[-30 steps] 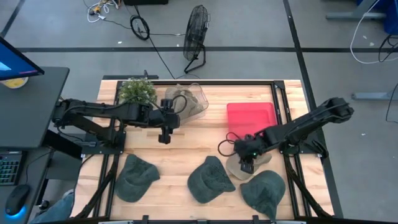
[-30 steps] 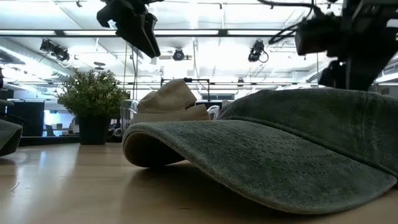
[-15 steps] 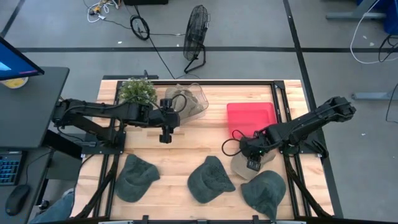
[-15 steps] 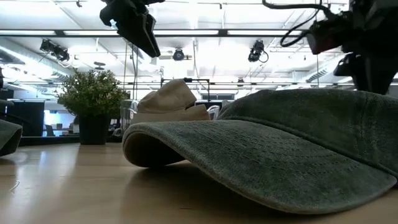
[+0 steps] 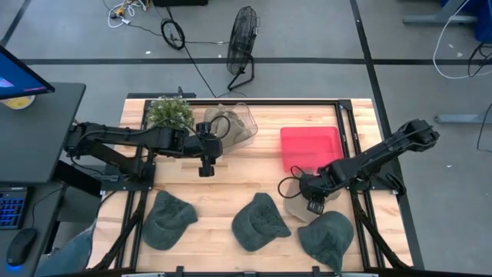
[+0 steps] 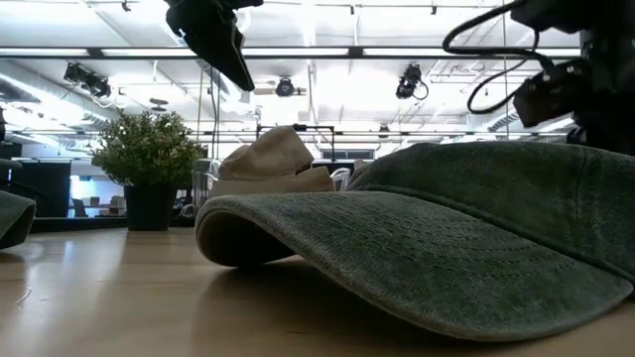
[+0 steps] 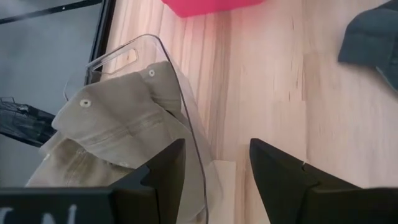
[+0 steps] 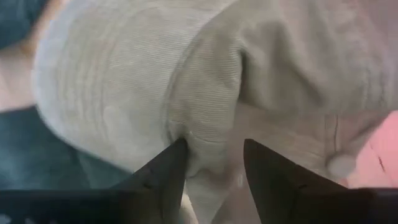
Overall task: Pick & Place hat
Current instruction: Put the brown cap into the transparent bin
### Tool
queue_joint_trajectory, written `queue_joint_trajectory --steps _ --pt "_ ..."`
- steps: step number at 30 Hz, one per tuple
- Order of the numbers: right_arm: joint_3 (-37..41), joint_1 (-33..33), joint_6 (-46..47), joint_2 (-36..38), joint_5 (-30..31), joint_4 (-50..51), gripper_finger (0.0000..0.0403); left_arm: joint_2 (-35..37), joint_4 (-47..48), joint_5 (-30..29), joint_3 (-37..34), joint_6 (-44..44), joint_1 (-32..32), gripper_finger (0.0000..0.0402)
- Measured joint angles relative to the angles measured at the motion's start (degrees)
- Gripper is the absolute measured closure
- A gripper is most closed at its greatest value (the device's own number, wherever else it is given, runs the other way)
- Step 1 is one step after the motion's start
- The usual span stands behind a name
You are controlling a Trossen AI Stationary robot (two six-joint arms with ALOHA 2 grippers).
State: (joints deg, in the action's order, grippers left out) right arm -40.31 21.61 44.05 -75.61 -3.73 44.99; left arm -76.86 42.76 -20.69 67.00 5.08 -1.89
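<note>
Left hand (image 5: 205, 164): held spread and empty over the desk (image 5: 246, 181), just beside the clear bin (image 5: 244, 123).

Beige hat (image 8: 186, 93): lying at the desk's right, near the red tray (image 5: 310, 146). Judged light, soft and crushable; a fold of crown is best pinched.

Right hand (image 8: 211, 163): fingers parted, pressed into the cloth. Grip unconfirmed; the hat's brim is in view.

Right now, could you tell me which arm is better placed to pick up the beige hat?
Right. The right gripper sits directly over the beige hat, fingers open against its fabric; the left gripper hovers across the table.
</note>
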Motion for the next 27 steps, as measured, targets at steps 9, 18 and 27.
queue_joint_trajectory --steps 9,18,27 --pt "0.56 -0.02 -0.9 0.0 -3.18 -11.85 0.0371 0.0 -0.2 0.01 0.0 -0.09 0.0 0.0218" --pt "-0.03 -0.22 1.96 0.81 -2.18 -16.99 0.0397 0.0 -0.96 0.01 0.0 -0.08 -0.09 0.0218" --pt "-11.48 -0.22 -9.46 1.07 5.92 -18.25 0.04 0.0 -5.89 1.93 0.0 0.08 -2.93 0.0218"
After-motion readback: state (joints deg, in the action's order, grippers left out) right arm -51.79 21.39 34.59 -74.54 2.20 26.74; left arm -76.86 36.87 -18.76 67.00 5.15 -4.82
